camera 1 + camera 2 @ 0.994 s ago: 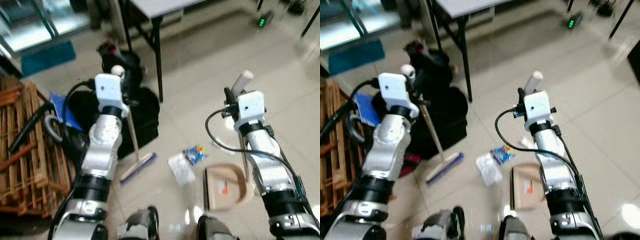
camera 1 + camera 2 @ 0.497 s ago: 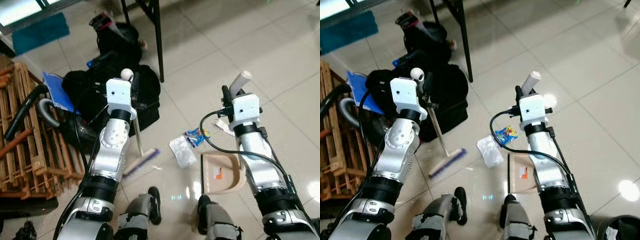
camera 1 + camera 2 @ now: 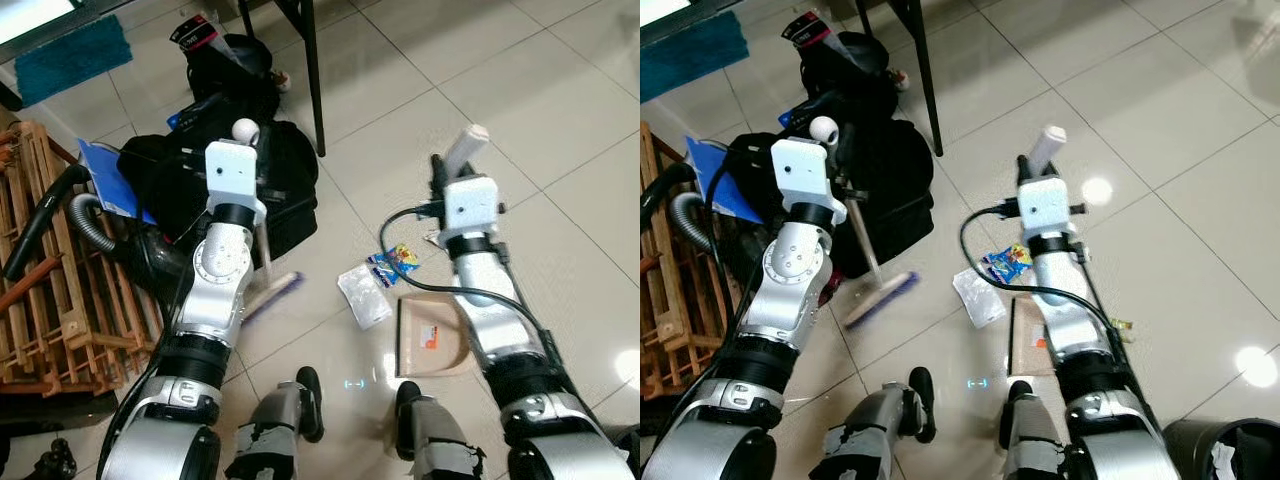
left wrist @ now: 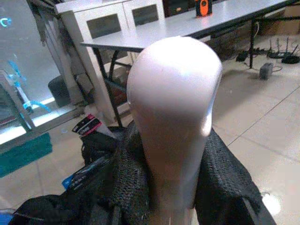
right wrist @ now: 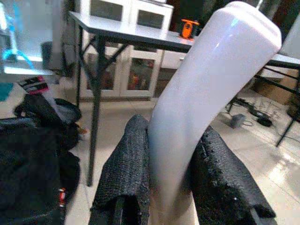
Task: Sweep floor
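Two tools in use: my left gripper (image 4: pixel 164 197) is clamping the broom (image 3: pixel 268 296) handle, my right gripper (image 5: pixel 173 187) the dustpan (image 3: pixel 432 340) handle. I'm moving bristles forward, slightly away from the wrappers (image 3: pixel 392 262) (pan flat, approx. beside them).

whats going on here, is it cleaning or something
Yes, the robot is sweeping. Its left gripper is clamped on the broom handle, with the broom head on the tiled floor. Its right gripper holds the dustpan handle, the dustpan sitting beside a clear plastic bag and a colourful wrapper.
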You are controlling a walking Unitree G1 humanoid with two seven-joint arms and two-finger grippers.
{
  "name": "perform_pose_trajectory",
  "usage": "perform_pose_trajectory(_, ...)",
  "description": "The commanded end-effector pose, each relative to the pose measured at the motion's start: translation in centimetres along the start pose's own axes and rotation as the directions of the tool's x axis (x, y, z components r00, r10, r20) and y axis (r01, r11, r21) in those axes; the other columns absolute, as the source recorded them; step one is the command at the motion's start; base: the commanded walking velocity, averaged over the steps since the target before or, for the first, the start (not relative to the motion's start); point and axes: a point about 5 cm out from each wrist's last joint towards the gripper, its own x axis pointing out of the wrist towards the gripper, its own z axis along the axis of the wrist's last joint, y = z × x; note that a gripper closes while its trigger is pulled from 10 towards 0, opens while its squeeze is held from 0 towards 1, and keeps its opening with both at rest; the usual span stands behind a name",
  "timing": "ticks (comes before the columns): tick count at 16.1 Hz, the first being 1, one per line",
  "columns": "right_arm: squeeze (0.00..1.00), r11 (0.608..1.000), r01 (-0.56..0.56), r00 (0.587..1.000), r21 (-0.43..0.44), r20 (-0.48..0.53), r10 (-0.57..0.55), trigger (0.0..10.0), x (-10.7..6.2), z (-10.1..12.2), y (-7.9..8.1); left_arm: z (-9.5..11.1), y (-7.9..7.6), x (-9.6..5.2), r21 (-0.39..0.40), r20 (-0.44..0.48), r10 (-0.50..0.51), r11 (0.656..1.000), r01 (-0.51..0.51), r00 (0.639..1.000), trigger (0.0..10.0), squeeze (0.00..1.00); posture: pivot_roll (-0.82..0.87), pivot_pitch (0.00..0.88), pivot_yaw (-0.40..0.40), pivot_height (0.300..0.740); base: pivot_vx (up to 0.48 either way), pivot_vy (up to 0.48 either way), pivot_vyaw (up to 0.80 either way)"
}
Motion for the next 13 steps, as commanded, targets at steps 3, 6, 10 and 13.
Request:
perform_pose_trajectory(3,0.0,0.995,-0.06,0.997,0.074,0.046,0.057,10.0,-0.7,0.6,2.6,-0.1,0.5,0.2,0.004,0.012,0.033,0.999,-0.033,0.999,10.0,0.0,0.19,0.378,0.135,0.74,0.0,0.0,0.0)
perform_pose_trajectory(6,0.0,0.994,-0.097,0.995,0.056,0.041,0.094,10.0,-1.4,0.3,3.0,-0.1,0.4,0.5,0.001,0.013,0.027,1.0,-0.027,1.0,10.0,0.0,0.17,0.362,0.128,0.74,0.0,0.0,0.0)
perform_pose_trajectory(10,0.0,0.994,-0.105,0.994,0.037,-0.007,0.106,10.0,-2.1,-0.5,3.0,-0.5,0.8,1.2,0.029,0.004,0.039,0.999,-0.039,0.999,10.0,0.0,0.13,0.328,0.125,0.74,0.0,0.0,0.0)
perform_pose_trajectory(13,0.0,0.999,-0.034,0.999,0.036,-0.027,0.035,10.0,-2.3,-0.5,2.4,-0.5,0.9,2.1,0.014,-0.014,0.094,0.995,-0.094,0.995,10.0,0.0,0.11,0.309,0.135,0.74,0.0,0.0,0.0)
